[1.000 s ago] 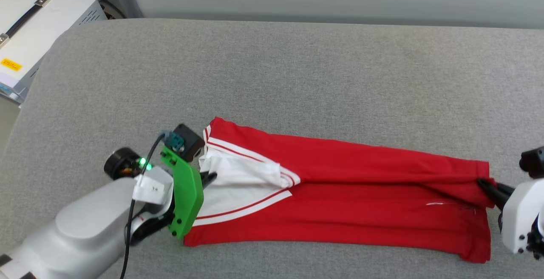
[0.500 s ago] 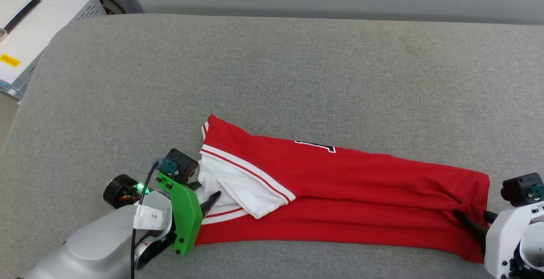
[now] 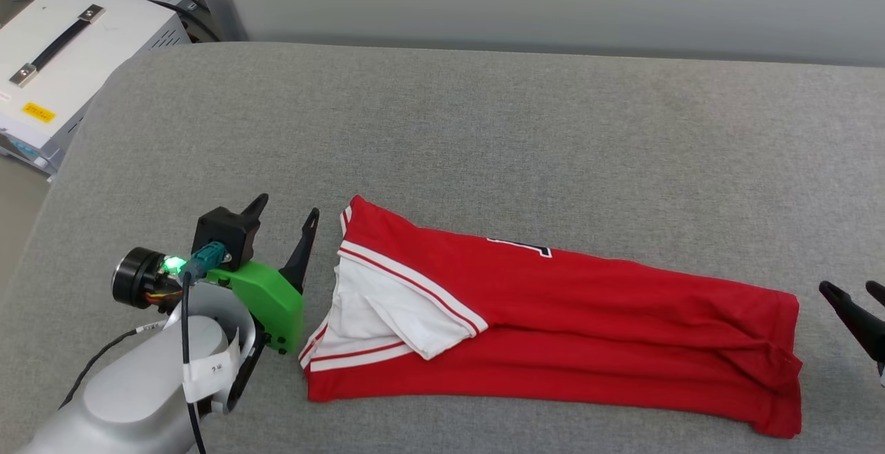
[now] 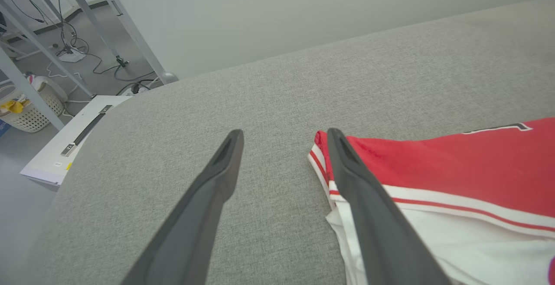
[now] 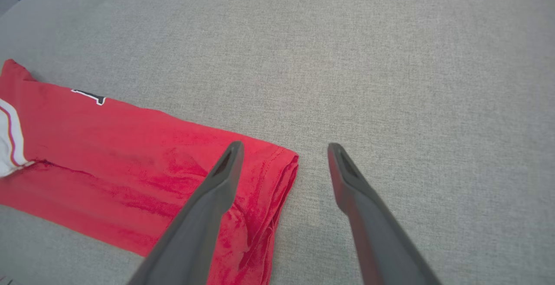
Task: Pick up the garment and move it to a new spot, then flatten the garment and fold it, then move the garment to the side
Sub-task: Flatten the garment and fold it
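Your garment [image 3: 588,329] is lying flat on the grey padded surface [image 3: 484,129], folded lengthwise into a long red strip that runs between the two grippers. Neither of them has hold of it.

The left gripper [image 3: 288,205] sits just off the sleeve end with its fingers spread wide and nothing but grey cloth between them. From the head view there's a thin gap of grey between its nearer finger and the striped trim, so beside it, not touching. The right gripper [image 3: 850,288] is near the hem end, jaws apart too, clear of the fabric.

Stuff that's hard to read: the head view chops the right gripper off at the frame edge, so you only get two dark fingertips. The chest lettering [image 3: 525,247] is mostly tucked under the fold, just a sliver pokes out along the far edge, and you can't read it. The white sleeve [image 3: 394,309] is flopped over on top of the red, covering whatever's beneath.

View differences: in the left wrist view one finger overlaps the garment's corner, and in the right wrist view one finger overlaps the rumpled hem corner. From those two alone you can't tell about contact; the head view is what shows the gaps. The right wrist view does give you the hem's bunched layers much better. The white box with a black handle [image 3: 69,60] sits off the surface's left corner.
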Available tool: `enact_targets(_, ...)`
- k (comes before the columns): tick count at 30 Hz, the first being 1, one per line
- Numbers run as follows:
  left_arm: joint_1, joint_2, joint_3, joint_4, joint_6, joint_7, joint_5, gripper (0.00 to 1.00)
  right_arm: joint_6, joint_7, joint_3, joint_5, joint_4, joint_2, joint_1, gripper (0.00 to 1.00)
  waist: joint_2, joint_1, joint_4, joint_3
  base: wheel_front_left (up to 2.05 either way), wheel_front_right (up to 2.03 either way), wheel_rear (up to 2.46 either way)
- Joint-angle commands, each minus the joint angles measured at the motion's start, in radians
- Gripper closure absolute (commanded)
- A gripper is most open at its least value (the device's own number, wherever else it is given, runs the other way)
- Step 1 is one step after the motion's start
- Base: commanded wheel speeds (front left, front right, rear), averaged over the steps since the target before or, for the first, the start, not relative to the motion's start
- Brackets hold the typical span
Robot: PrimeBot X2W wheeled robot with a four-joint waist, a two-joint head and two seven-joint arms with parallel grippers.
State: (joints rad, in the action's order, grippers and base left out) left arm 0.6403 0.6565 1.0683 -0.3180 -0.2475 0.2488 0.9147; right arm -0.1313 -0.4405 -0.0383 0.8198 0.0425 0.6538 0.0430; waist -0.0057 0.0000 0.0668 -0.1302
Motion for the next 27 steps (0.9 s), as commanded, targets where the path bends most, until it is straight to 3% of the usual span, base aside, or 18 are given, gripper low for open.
enact_targets(1,-0.027,-0.005,-0.018,0.011,-0.023,0.01,-0.023,0.0,0.001,-0.02,0.013,0.019,0.015,-0.007,-0.021,0.0,0.0057,0.0,0.008,-0.006,0.0,0.0,0.0)
enact_targets(8,-0.13,-0.052,-0.203,0.111,-0.128,0.013,-0.207,0.0,0.001,-0.1,0.029,0.047,0.096,-0.05,-0.035,0.0,0.0057,0.0,0.036,-0.032,0.0,0.0,0.0)
enact_targets(13,-0.228,-0.105,-0.331,0.159,-0.156,0.013,-0.326,0.0,0.001,-0.107,0.008,0.051,0.149,-0.094,-0.023,0.0,0.0057,0.0,0.053,-0.047,0.0,0.0,0.0)
enact_targets(21,-0.36,-0.207,-0.506,0.221,-0.151,0.013,-0.486,0.0,0.001,-0.112,-0.074,0.088,0.189,-0.154,-0.026,0.0,0.0057,0.0,0.075,-0.054,0.0,0.0,0.0)
enact_targets(27,-0.439,-0.276,-0.595,0.241,-0.11,0.013,-0.581,0.0,0.001,-0.097,-0.141,0.109,0.195,-0.166,-0.021,0.0,0.0057,0.0,0.079,-0.045,0.0,0.0,0.0)
